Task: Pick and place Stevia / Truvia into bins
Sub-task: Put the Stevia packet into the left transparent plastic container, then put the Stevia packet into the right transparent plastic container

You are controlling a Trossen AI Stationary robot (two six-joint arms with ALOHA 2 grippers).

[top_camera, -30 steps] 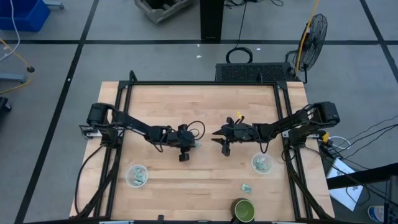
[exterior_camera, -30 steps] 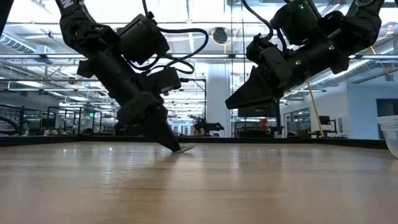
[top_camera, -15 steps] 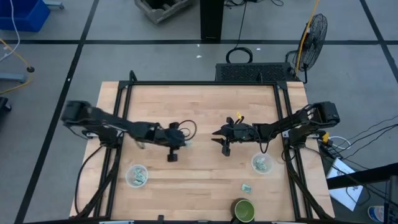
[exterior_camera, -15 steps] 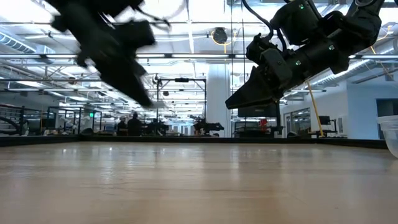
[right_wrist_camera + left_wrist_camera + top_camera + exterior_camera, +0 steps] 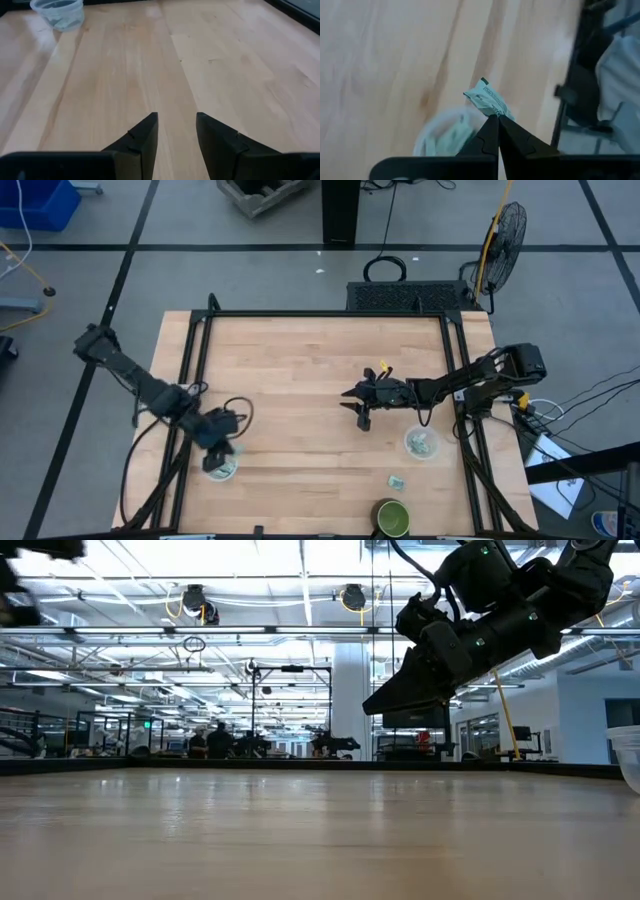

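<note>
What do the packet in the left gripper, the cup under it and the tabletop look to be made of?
The packet, pinched by the left gripper, looks like thin matte paper: pale green, creased, with a printed edge. The cup under it seems to be clear plastic, since packets show through its wall. The tabletop looks like pale wood with a smooth finish, showing grain and plank seams.

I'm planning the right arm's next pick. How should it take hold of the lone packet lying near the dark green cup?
The loose packet lies flat on the table, apart from the green cup and the right bin. Probably best to come straight down with the right gripper open and pinch across its short width, as no raised edge offers a side grip.
</note>
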